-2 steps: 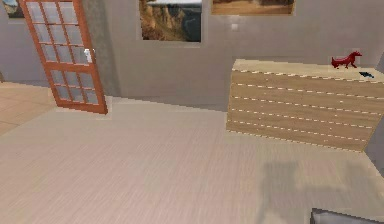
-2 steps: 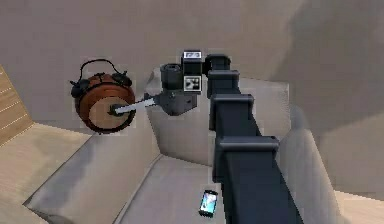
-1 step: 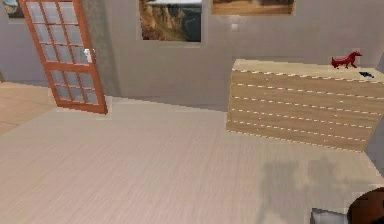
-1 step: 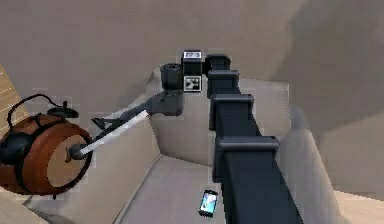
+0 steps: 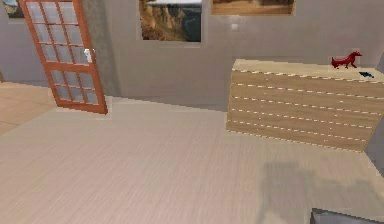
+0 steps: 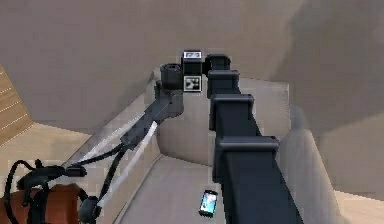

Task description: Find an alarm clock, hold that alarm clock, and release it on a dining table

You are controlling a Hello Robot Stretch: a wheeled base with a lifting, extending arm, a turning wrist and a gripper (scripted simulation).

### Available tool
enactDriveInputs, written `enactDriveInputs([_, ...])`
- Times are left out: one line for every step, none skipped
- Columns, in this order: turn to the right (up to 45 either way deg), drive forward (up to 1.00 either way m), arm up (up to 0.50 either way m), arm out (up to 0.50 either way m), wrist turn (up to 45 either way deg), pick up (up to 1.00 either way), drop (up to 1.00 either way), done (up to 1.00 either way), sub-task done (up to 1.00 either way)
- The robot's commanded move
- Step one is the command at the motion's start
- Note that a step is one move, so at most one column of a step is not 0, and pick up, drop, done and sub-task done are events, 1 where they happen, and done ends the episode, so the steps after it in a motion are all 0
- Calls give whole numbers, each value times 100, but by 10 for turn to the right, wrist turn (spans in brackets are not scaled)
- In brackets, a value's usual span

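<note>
A small dark thing (image 5: pixel 365 74) on the dresser (image 5: pixel 300 100), at two o'clock in the forward view beside a red horse figure (image 5: pixel 346 60), may be the alarm clock; it is too small to tell. Risk: the arm (image 6: pixel 245 140), stretched over an armchair (image 6: pixel 300 160), could strike it if the base turns. The gripper (image 6: pixel 95 170) sits at eight o'clock against the armchair. The state of its jaws, and whether it holds anything, cannot be told.

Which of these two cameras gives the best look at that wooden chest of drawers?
The forward view. There the chest of drawers shows its slatted front and top, with a red horse figure standing on it. The arm side view catches a strip of pale wooden slats at its left edge, probably the same chest.
</note>
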Motion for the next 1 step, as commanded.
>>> enactDriveInputs([0,0,0,-24,0,0,0,0,0])
